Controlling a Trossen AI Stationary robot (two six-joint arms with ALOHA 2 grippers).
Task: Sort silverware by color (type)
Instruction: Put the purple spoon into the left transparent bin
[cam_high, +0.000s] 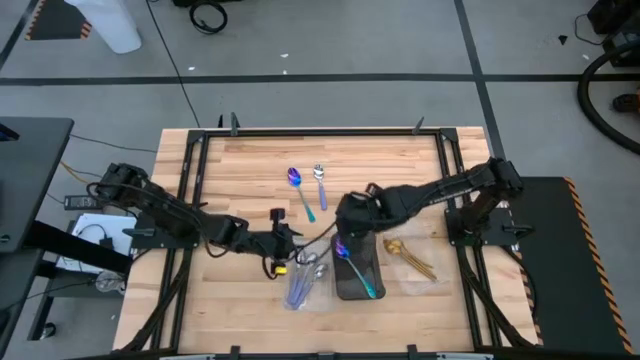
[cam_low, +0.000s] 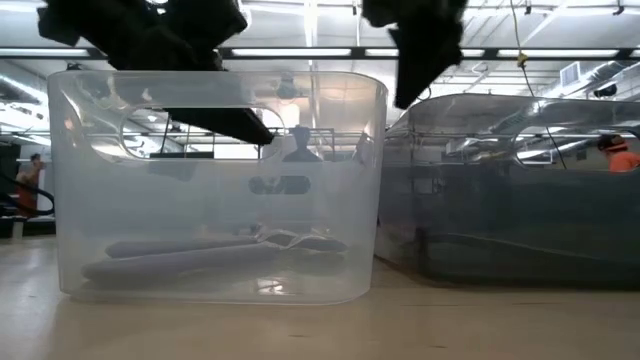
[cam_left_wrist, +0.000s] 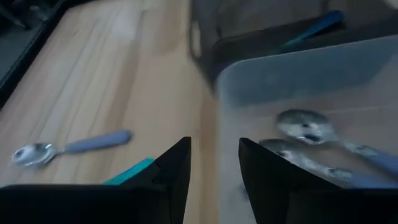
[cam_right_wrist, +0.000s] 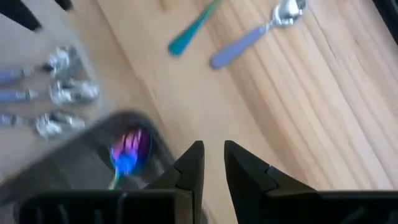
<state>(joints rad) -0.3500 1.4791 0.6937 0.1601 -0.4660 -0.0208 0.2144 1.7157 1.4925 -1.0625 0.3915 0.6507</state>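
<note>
Risk first: the left pincer (cam_high: 285, 240) hangs just beside the rim of the clear tray (cam_high: 297, 297), jaws parted with nothing between them, so it's released. If it swings toward the tabletop (cam_high: 240, 170) spoons from here, a finger could clip the tray wall and shove the tray (it looks light, so my guess is it slides easily).

The right pincer (cam_high: 345, 240) sits over the far end of the dark tray (cam_high: 352, 290). Its fingers (cam_right_wrist: 189, 163) show a narrow gap with nothing in it; I can't tell whether that counts as released or clenched. Same hazard: dropping low here could knock the dark tray, or flick the spoon lying in it.

The two arms are also close together over the middle of the tabletop, so a crossing reach risks a collision.

Containers:
- clear tray: silver spoons (cam_left_wrist: 305, 127), at least three by the right wrist view, bowls bunched at one end.
- dark tray: one iridescent spoon (cam_high: 352, 265) with a teal handle.
- a second clear tray for the gold spoons (cam_high: 408, 257), just beside the dark tray.

Unsorted, well apart from the trays: a second iridescent spoon (cam_high: 299, 190) and a silver spoon with pale handle (cam_high: 320, 184), side by side.
</note>
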